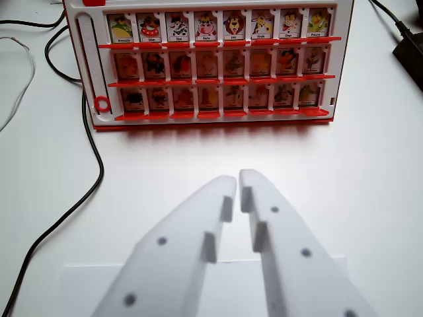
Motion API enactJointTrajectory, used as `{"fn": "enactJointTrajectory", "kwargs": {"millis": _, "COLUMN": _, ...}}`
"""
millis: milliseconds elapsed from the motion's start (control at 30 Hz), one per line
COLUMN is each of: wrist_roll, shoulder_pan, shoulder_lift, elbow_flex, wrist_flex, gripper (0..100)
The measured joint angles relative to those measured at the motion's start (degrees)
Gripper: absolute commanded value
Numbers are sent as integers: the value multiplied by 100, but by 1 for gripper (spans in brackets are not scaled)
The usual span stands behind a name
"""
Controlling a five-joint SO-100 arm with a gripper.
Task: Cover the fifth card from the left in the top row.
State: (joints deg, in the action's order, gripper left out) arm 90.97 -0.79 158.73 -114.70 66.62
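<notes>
While low over the white desk point(357, 158), white claw point(238, 178) seen from behind, tips nearly together with only a thin gap, holding nothing. Well ahead of the tips, near the top of the wrist view, a red-and-white game board point(211, 66) standing on the desk, facing the camera, with three rows of eight picture cards on red ledges. Top row upright and sharp, each card with an animal drawing and a small name strip; lower two rows dimmer and blurred. Fifth card from the left in the top row point(234, 26), showing a lion, upright and uncovered, almost straight ahead of the claw. On the board's left edge, a white slot with a small red ring point(102, 104) near its foot. Black cable point(86, 191) curving across the desk at the wrist view's left. White sheet of paper point(86, 284) lying under the claw.
</notes>
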Motion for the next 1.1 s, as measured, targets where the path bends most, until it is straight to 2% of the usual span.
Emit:
{"fn": "enactJointTrajectory", "kwargs": {"millis": 700, "wrist_roll": 0, "shoulder_pan": 0, "shoulder_lift": -44, "elbow_flex": 0, "wrist_flex": -18, "gripper": 0}}
{"fn": "enactJointTrajectory", "kwargs": {"millis": 1100, "wrist_roll": 0, "shoulder_pan": 158, "shoulder_lift": -729, "elbow_flex": -9, "wrist_flex": -483, "gripper": 0}}
